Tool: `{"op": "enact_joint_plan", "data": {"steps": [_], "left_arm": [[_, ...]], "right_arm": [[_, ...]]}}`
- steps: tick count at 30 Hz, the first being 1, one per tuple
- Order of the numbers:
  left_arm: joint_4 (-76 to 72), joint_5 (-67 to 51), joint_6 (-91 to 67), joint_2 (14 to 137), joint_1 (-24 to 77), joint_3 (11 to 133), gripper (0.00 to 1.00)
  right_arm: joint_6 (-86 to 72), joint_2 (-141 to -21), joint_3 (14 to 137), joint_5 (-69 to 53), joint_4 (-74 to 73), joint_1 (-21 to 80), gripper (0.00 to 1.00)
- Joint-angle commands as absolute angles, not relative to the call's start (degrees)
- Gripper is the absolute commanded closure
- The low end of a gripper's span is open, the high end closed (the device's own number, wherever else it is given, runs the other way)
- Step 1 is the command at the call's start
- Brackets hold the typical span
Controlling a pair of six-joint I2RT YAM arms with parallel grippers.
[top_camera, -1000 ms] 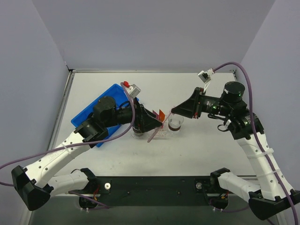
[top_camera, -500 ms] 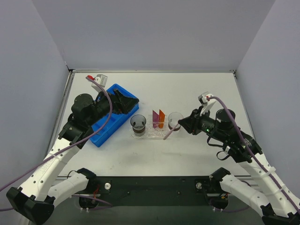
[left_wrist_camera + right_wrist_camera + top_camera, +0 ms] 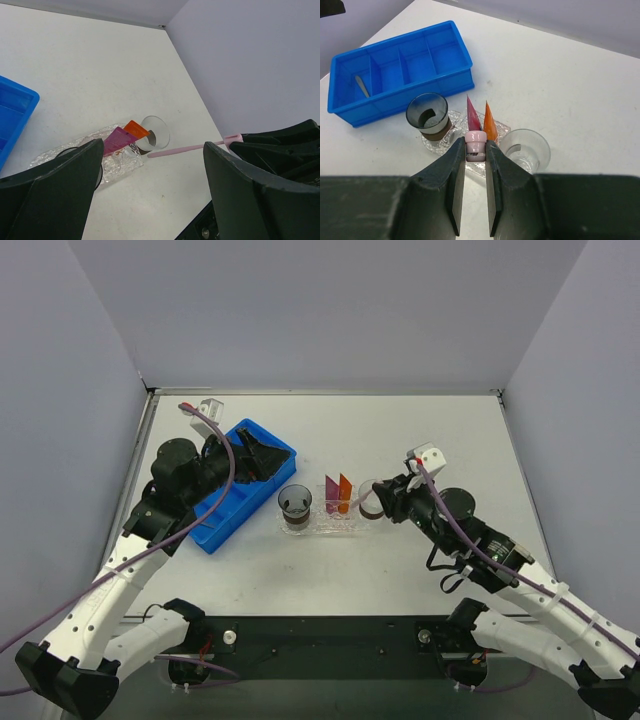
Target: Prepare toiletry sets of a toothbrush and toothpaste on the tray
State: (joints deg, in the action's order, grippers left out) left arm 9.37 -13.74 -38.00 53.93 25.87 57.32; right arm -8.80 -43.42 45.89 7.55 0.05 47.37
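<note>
The clear tray [image 3: 318, 527] lies mid-table with the magenta toothpaste [image 3: 330, 492] and orange toothpaste [image 3: 345, 490] standing on it. My right gripper [image 3: 383, 498] is shut on the pale pink toothbrush [image 3: 352, 504], holding it high and level, its tip pointing at the tubes. In the right wrist view the toothbrush [image 3: 475, 139] shows end-on between the fingers of my right gripper [image 3: 475, 150], above the tray [image 3: 503, 129]. My left gripper [image 3: 258, 454] is open and empty over the blue bin. The left wrist view shows the toothbrush [image 3: 185, 148] and tray [image 3: 117, 160].
A blue compartmented bin [image 3: 232, 502] stands left of the tray, with a small grey item [image 3: 362, 86] in one compartment. A dark-bottomed clear cup [image 3: 296, 503] stands on the tray's left end. Another clear cup [image 3: 374, 502] stands at its right end, under my right gripper.
My left arm has drawn back from the tray to above the blue bin. My right gripper now holds the toothbrush and has come lower and nearer the tray.
</note>
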Motion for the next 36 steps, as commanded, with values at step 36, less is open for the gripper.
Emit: {"op": "enact_joint_plan", "data": {"steps": [36], "left_arm": [[8.52,-14.06,-42.01,52.12,23.29,56.16,0.09]], "right_arm": [[-2.02,-51.94,37.00,4.13,19.24,48.34,1.00]]}}
